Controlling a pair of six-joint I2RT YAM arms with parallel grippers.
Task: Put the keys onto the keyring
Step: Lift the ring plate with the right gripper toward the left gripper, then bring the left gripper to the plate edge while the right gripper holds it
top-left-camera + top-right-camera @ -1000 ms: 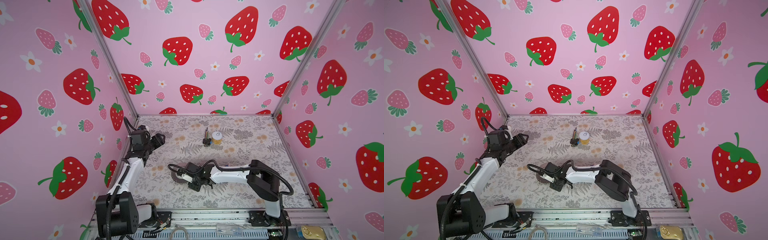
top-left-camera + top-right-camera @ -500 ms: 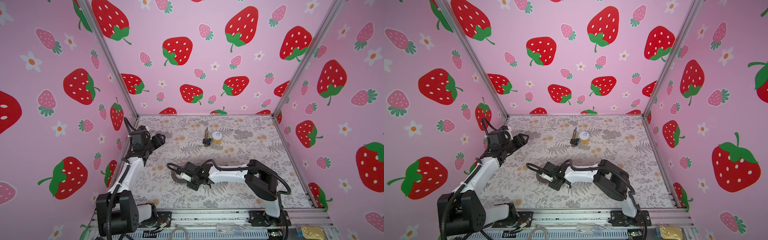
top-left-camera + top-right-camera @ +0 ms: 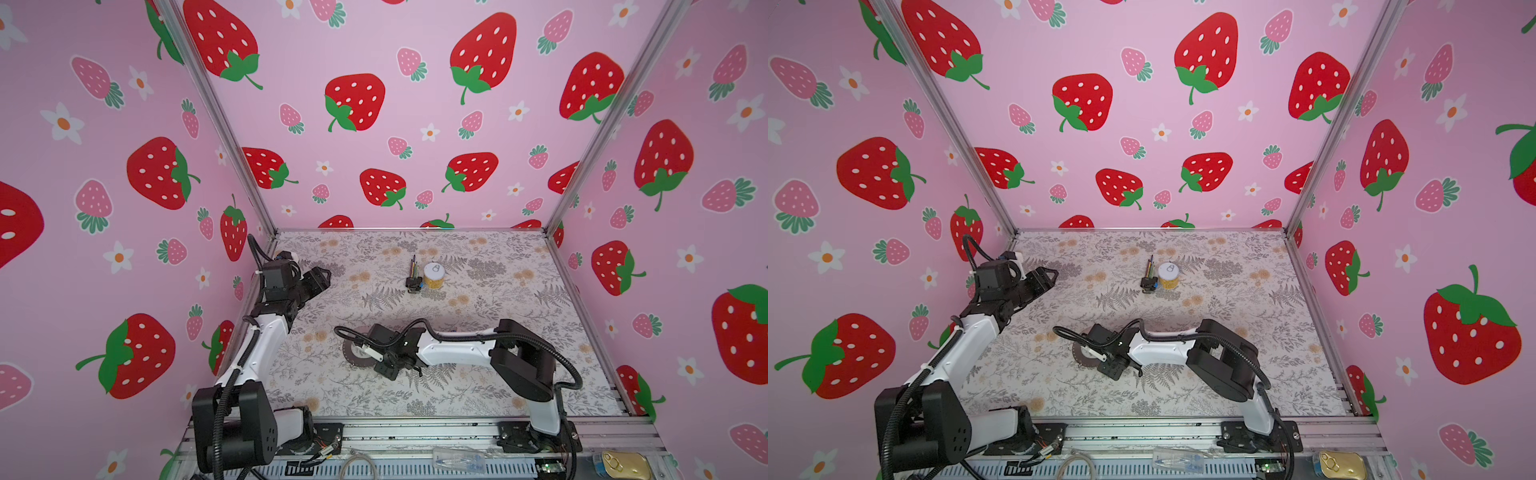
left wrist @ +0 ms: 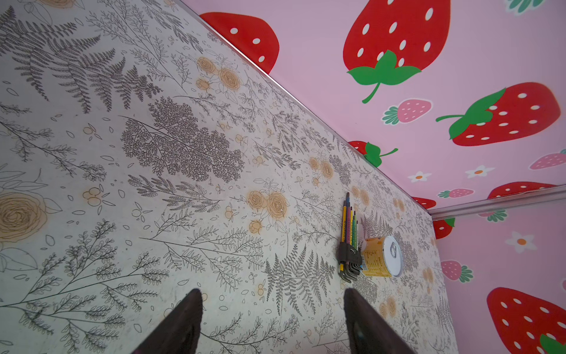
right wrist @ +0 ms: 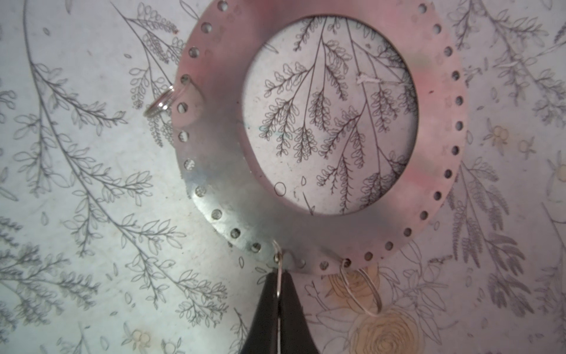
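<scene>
The keyring [image 5: 337, 233] is a flat grey hoop with small holes round its edge, lying on the floral mat in both top views [image 3: 354, 356] [image 3: 1080, 358]. Three small wire split rings hang from its holes. My right gripper [image 5: 279, 275] is shut on one of them, the thin wire ring [image 5: 278, 260], which runs between the two black fingers at the hoop's rim. The other two wire rings [image 5: 361, 291] [image 5: 159, 102] hang free. My left gripper [image 4: 272, 297] stands open and empty above the mat near the left wall [image 3: 322, 276]. The keys are out of view.
A black clip of coloured hex sticks [image 3: 412, 278] [image 4: 349, 254] and a yellow can with a white lid [image 3: 433, 276] [image 4: 379, 257] stand together at the back middle. Pink strawberry walls close in the mat on three sides.
My right gripper's jaws have closed onto the thin wire ring at the hoop's rim. The left arm has not moved.
</scene>
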